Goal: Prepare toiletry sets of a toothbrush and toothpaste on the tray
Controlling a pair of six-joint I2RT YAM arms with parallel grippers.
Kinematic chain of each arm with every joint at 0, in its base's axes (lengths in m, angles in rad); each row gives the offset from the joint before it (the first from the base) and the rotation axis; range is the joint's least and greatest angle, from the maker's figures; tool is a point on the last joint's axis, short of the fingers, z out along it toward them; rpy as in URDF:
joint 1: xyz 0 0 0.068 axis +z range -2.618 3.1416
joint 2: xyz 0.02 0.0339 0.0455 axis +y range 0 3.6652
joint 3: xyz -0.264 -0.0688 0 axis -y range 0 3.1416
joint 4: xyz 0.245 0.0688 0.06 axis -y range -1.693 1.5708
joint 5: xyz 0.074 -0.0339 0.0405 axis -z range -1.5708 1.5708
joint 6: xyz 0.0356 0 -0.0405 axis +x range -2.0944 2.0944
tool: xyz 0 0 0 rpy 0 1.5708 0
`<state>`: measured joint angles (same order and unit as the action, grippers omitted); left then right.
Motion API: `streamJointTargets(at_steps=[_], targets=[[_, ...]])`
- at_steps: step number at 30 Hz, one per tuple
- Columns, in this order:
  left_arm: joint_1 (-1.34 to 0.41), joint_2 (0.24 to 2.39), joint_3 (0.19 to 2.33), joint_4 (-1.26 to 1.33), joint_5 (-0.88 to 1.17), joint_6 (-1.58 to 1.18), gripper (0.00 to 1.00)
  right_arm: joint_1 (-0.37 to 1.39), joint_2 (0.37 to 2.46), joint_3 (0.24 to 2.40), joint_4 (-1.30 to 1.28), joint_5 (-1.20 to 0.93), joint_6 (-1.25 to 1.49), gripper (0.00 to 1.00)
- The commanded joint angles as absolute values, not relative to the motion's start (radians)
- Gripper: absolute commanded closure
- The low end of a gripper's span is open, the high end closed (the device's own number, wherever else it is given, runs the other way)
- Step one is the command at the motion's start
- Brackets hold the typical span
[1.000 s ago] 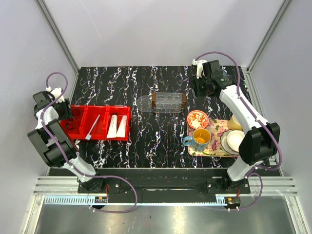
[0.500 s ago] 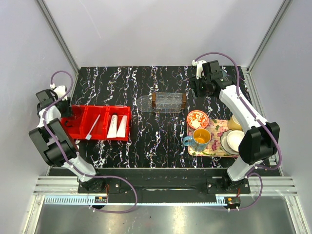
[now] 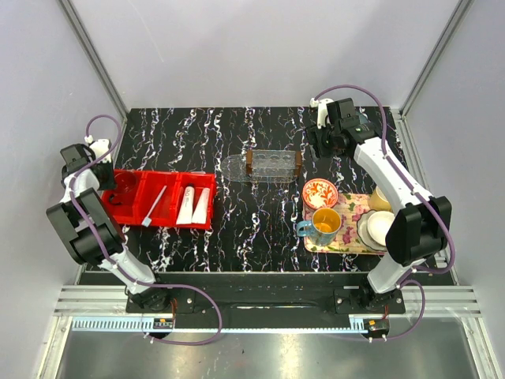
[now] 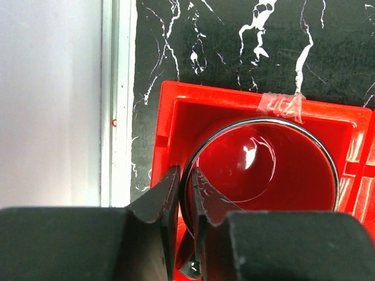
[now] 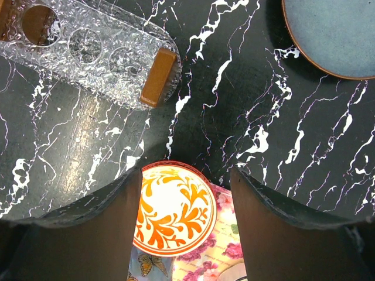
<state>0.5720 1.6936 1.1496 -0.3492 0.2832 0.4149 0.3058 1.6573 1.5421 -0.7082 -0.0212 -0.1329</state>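
The toothbrush (image 3: 152,206) lies slanted in the middle compartment of the red bin (image 3: 132,215). Two toothpaste tubes (image 3: 186,204) (image 3: 202,205) lie side by side in the bin's right compartment. The clear oval tray (image 3: 264,167) sits mid-table with nothing on it, and its end shows in the right wrist view (image 5: 88,50). My left gripper (image 3: 101,180) (image 4: 183,175) is shut on the rim of a clear cup (image 4: 263,170) standing in the bin's left compartment. My right gripper (image 3: 325,150) (image 5: 186,175) is open and empty, hovering right of the tray above an orange-patterned bowl (image 5: 176,211).
A floral tray (image 3: 351,229) at the right holds the patterned bowl (image 3: 319,192), a blue mug (image 3: 323,225) and pale cups (image 3: 383,225). A blue plate (image 5: 334,35) lies beyond the right gripper. The table's left edge rail (image 4: 117,117) runs close beside the bin.
The red bin has turned and slid slightly, its right end now a little farther right. The left wrist has shifted slightly with it. The right arm has barely moved.
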Motion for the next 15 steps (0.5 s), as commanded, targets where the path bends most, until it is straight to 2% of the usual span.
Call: streamJointTargets(at_steps=[1, 5, 8, 15], targets=[[0.561, 1.72, 1.215, -0.406, 0.302, 0.422, 0.88, 0.301, 1.666, 1.54, -0.704, -0.043, -0.144, 0.33], [0.563, 1.723, 1.235, -0.425, 0.276, 0.428, 0.92, 0.302, 1.672, 1.537, -0.704, -0.046, -0.143, 0.33], [0.566, 1.718, 1.241, -0.423, 0.259, 0.428, 1.0, 0.302, 1.671, 1.537, -0.706, -0.046, -0.144, 0.34], [0.598, 1.689, 1.264, -0.459, 0.244, 0.408, 1.0, 0.302, 1.661, 1.54, -0.706, -0.048, -0.146, 0.34]])
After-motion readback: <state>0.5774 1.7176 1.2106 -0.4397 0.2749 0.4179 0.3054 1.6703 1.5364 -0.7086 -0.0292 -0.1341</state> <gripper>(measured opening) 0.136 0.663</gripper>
